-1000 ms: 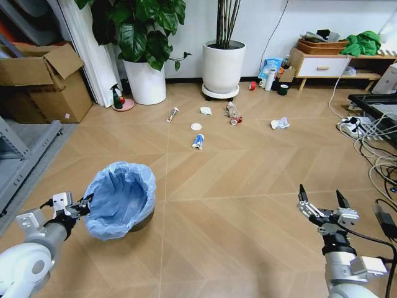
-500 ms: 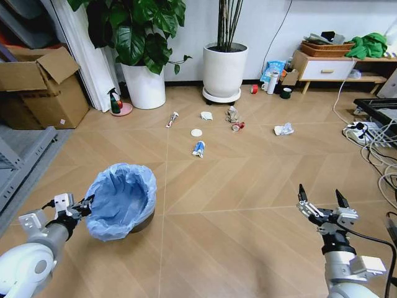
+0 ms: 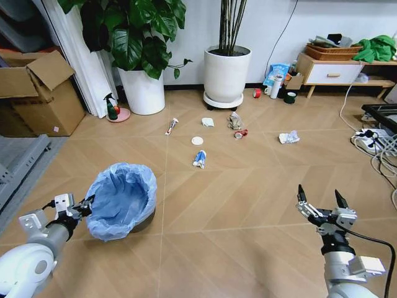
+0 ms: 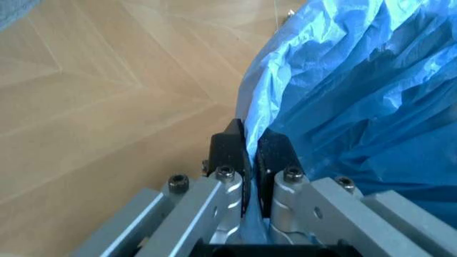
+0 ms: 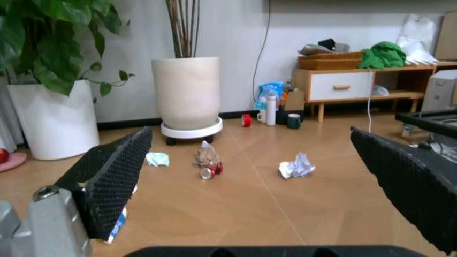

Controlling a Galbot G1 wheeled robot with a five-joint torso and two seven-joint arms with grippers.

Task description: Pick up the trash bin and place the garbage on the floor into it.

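Litter nearer; crinkly blue-lined trash bin (image 3: 121,200)

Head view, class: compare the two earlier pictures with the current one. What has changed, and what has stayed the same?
The floor scene has slid down and spread outward in the picture, so the camera moved with the robot, not the things. The left gripper stays shut on the trash bin, holding its bag-lined rim. The right gripper stays open and raised over the floor. The garbage lies where it was.

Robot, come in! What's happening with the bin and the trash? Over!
Left gripper shut on trash bin rim. Right gripper open, empty, low right. Garbage scattered on the floor ahead. Path clear.
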